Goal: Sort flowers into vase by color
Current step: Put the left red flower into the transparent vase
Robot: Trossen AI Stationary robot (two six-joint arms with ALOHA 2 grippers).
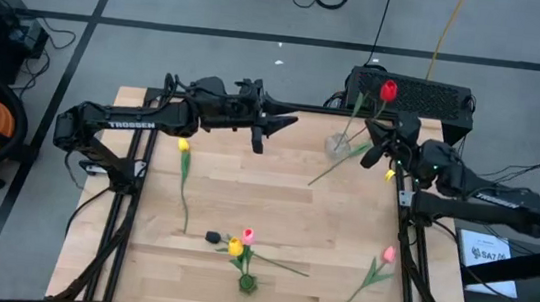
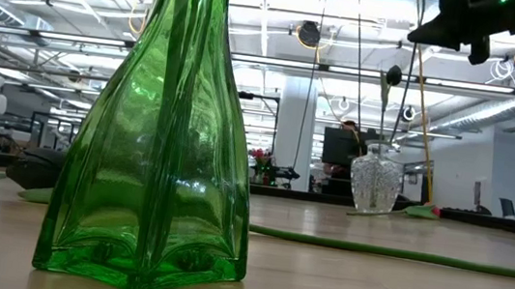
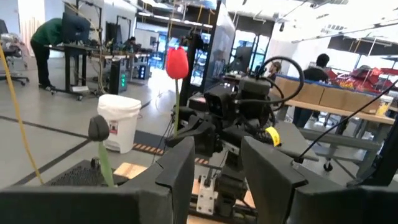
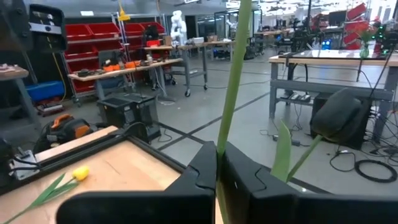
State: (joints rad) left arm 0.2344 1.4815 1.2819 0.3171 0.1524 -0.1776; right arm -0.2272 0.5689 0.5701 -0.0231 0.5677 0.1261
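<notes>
My right gripper (image 1: 373, 150) (image 4: 219, 163) is shut on the red tulip (image 1: 388, 90) (image 3: 176, 62), just right of the clear vase (image 1: 338, 146) (image 2: 375, 182) near the table's far edge. A black tulip (image 3: 98, 127) (image 4: 339, 118) stands in that vase. My left gripper (image 1: 259, 138) (image 3: 217, 155) hangs open and holds nothing, left of the clear vase. The green vase (image 1: 248, 283) (image 2: 154, 152) stands near the near edge, with a yellow tulip (image 1: 236, 248) and a pink tulip (image 1: 248, 235) above it. Another yellow tulip (image 1: 183, 145) (image 4: 79, 173) and another pink tulip (image 1: 389, 253) lie flat on the table. My right gripper pinches the red tulip's green stem (image 4: 225, 134) between its two fingers, well below the head. The fingers come level from the table's right side and lie across the stem. The stem stands nearly upright with the head on top. Whether its lower end is in the clear vase cannot be told.
A loose stem (image 1: 334, 168) lies slanted on the wood in front of the clear vase. A small black object (image 1: 213, 237) lies left of the green vase. A black box (image 1: 427, 95) sits behind the far edge. Bare wood (image 1: 285, 203) lies mid-table.
</notes>
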